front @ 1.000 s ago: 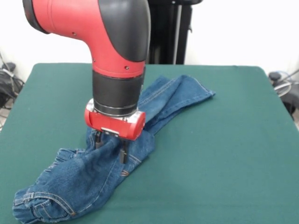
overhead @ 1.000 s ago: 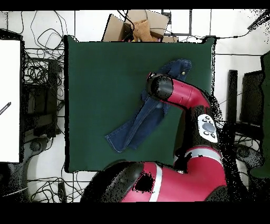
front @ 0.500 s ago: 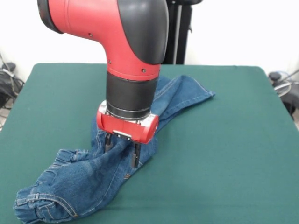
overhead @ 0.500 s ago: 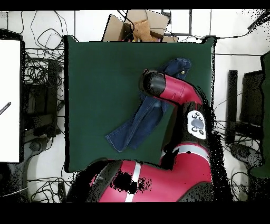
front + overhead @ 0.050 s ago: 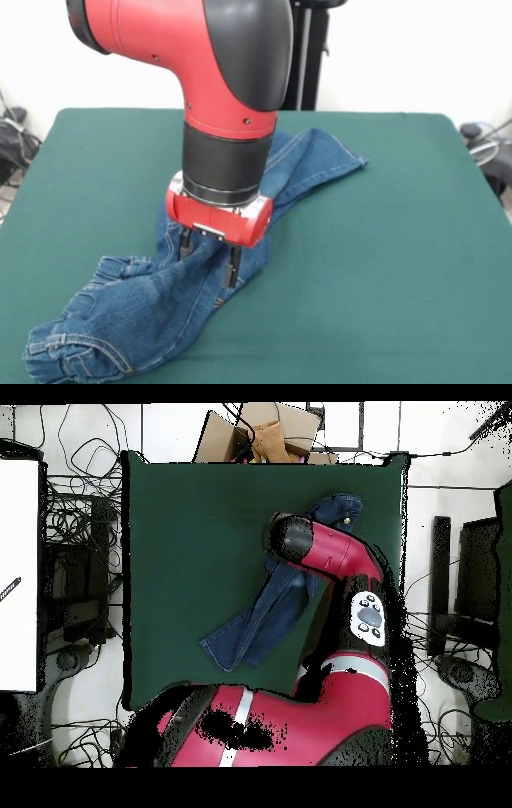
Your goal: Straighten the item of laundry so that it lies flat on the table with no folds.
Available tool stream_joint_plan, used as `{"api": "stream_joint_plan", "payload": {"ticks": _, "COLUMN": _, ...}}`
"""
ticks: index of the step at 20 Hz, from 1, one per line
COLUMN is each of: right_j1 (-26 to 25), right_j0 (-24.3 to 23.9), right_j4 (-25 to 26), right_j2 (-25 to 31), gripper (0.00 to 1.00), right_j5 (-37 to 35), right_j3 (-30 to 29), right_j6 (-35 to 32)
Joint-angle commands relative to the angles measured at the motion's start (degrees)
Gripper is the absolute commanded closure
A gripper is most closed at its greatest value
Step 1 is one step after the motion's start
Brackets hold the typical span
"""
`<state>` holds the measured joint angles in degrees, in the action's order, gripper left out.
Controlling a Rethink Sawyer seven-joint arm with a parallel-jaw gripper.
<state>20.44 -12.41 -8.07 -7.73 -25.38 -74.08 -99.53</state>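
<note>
Across the green desk [image 5: 400, 240] the jeans [image 5: 144, 312] are lying diagonally, bunched and folded along their length, waistband at the near left corner in the front view. Jaws [image 5: 208, 260] are standing open, straddling a raised ridge of denim mid-garment.

The arm [image 5: 200, 48] is glossy red with a rounded black elbow cap, small dark screws dotting the red shell. Below the elbow sits a black cylindrical wrist with a silver ring, then a red block carrying a white plate and two thin dark jaws.
</note>
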Motion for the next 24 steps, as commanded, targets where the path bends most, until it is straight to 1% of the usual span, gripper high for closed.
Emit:
{"api": "stream_joint_plan", "payload": {"ticks": 1, "right_j1": -0.9, "right_j0": 1.8, "right_j4": -3.4, "right_j2": 0.2, "gripper": 0.00, "right_j5": -3.9, "right_j3": 0.8, "right_j6": -14.6}}
{"api": "stream_joint_plan", "payload": {"ticks": 4, "right_j1": -1.2, "right_j0": 2.2, "right_j4": -5.1, "right_j2": -1.5, "gripper": 0.00, "right_j5": -2.7, "right_j3": -0.2, "right_j6": -17.4}}
{"api": "stream_joint_plan", "payload": {"ticks": 7, "right_j1": -1.0, "right_j0": 0.3, "right_j4": -5.5, "right_j2": -0.2, "gripper": 0.00, "right_j5": -1.7, "right_j3": -1.1, "right_j6": -14.9}}
{"api": "stream_joint_plan", "payload": {"ticks": 10, "right_j1": -0.7, "right_j0": -0.8, "right_j4": -5.3, "right_j2": 0.6, "gripper": 0.00, "right_j5": -2.8, "right_j3": -1.3, "right_j6": -12.5}}
{"api": "stream_joint_plan", "payload": {"ticks": 18, "right_j1": 0.1, "right_j0": -2.1, "right_j4": -4.2, "right_j2": 2.6, "gripper": 0.00, "right_j5": -2.1, "right_j3": -2.7, "right_j6": -9.5}}
{"api": "stream_joint_plan", "payload": {"ticks": 19, "right_j1": 0.2, "right_j0": -2.0, "right_j4": -4.1, "right_j2": 2.6, "gripper": 1.00, "right_j5": -2.3, "right_j3": -2.9, "right_j6": -9.5}}
{"api": "stream_joint_plan", "payload": {"ticks": 24, "right_j1": 0.4, "right_j0": -1.6, "right_j4": -3.3, "right_j2": 2.2, "gripper": 1.00, "right_j5": -1.7, "right_j3": -3.5, "right_j6": -9.1}}
